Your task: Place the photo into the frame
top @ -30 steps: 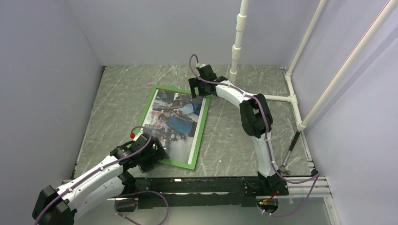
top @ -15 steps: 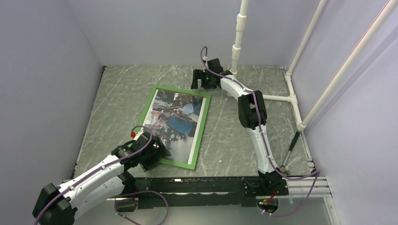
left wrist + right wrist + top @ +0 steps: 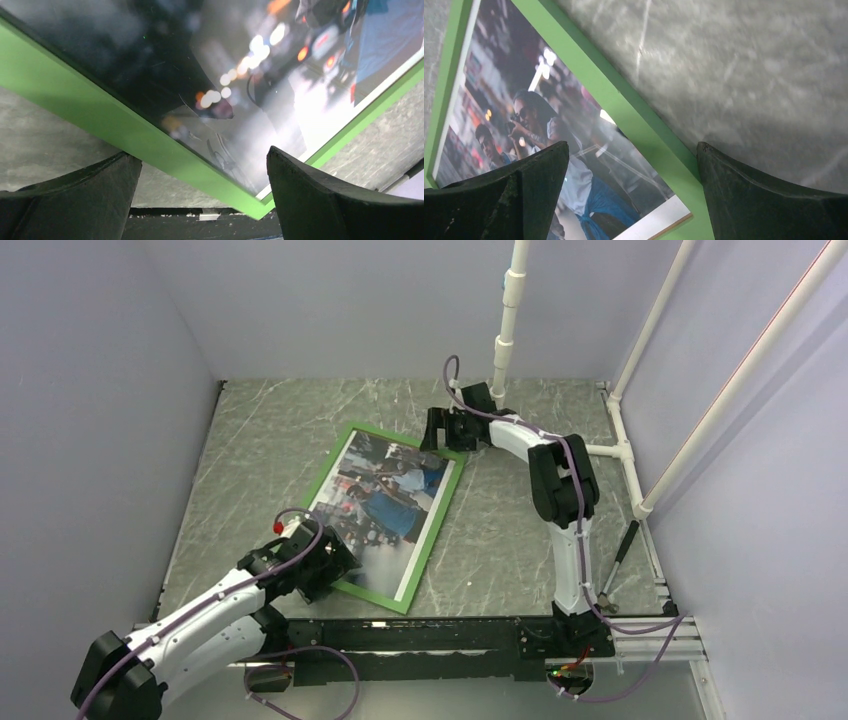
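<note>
The frame, green face up, lies tilted on the table with the photo face up inside its rails. My left gripper is open at the frame's near-left end. In the left wrist view the green rail and the glossy photo pass between the open left gripper fingers. My right gripper is open at the frame's far right corner. The right wrist view shows the open right gripper over the rail and the photo, whose white corner sits against the green.
White pipes rise at the back, and a pipe frame runs along the right side. A thin dark tool lies by the right edge. A black rail lines the near table edge. Grey walls close in on three sides.
The frame with the photo has turned a little clockwise, its far end shifting right. My right gripper turned but stayed near the far corner. The left gripper barely moved.
</note>
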`<move>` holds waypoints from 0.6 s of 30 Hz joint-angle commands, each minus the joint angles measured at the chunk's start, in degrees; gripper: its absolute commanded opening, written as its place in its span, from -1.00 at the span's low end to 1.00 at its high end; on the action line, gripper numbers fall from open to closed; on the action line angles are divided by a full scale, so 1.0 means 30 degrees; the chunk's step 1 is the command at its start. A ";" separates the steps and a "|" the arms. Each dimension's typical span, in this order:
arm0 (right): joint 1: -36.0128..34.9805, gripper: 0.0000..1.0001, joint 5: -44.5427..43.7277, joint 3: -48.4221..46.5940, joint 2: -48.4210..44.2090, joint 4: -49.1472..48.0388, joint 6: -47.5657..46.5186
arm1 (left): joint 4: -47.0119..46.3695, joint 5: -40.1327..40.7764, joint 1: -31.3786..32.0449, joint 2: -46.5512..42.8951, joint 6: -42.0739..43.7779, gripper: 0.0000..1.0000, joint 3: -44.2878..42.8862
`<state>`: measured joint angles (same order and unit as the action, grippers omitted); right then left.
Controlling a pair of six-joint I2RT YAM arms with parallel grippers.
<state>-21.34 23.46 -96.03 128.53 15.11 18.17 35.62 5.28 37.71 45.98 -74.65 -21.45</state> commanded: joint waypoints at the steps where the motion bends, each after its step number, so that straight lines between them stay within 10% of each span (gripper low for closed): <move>1: -0.0576 0.99 0.1491 0.2627 -0.1714 0.2575 0.1050 | 0.0082 0.2019 -0.1101 0.0032 0.0634 0.99 0.0058; 18: -0.0649 0.99 0.2667 1.2075 -0.7248 0.1008 0.2110 | -0.2478 -0.0304 -0.4718 0.5169 0.5920 0.99 -0.2502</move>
<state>-20.18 21.80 -67.05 108.73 11.33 18.70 39.77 6.09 24.64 57.43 -60.86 -27.53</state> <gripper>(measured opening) 0.994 0.995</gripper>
